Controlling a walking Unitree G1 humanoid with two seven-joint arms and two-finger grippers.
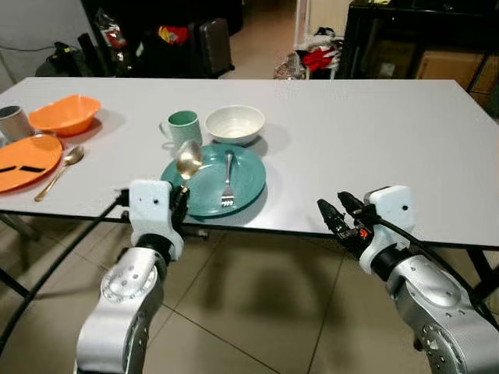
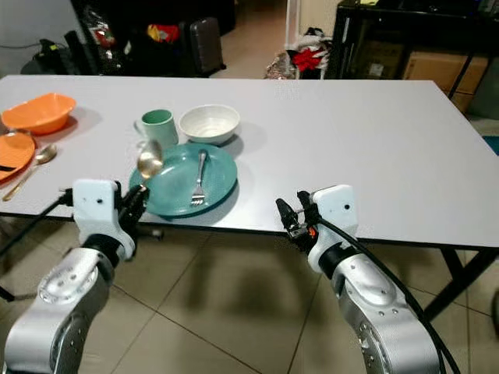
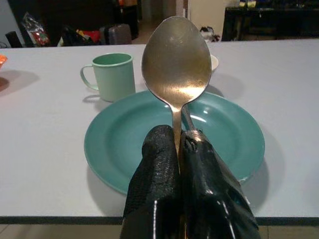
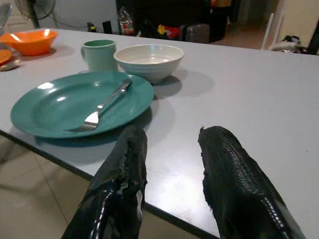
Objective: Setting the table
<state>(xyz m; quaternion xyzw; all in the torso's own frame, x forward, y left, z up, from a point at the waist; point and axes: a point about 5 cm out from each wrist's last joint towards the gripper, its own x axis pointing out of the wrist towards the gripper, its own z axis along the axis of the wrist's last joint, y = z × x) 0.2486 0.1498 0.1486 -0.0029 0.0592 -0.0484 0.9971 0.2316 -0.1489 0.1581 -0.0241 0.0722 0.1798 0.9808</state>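
My left gripper (image 1: 180, 196) is shut on the handle of a silver spoon (image 1: 188, 160), held upright just off the table's near edge in front of the teal plate (image 1: 248, 173). A fork (image 1: 228, 181) lies on that plate. Behind the plate stand a pale green mug (image 1: 183, 128) and a white bowl (image 1: 234, 123). In the left wrist view the spoon (image 3: 176, 62) rises from between the black fingers (image 3: 157, 169). My right gripper (image 1: 337, 213) is open, empty, at the table's near edge to the right of the plate; its fingers (image 4: 124, 169) point toward the plate (image 4: 55, 107).
At the table's left stand an orange bowl (image 1: 65, 114), an orange plate (image 1: 23, 162) with a second spoon (image 1: 61, 171) beside it, and a grey cup (image 1: 12, 121). The grey table (image 1: 374, 140) is bare to the right. Bags and dark furniture (image 1: 405, 39) lie beyond.
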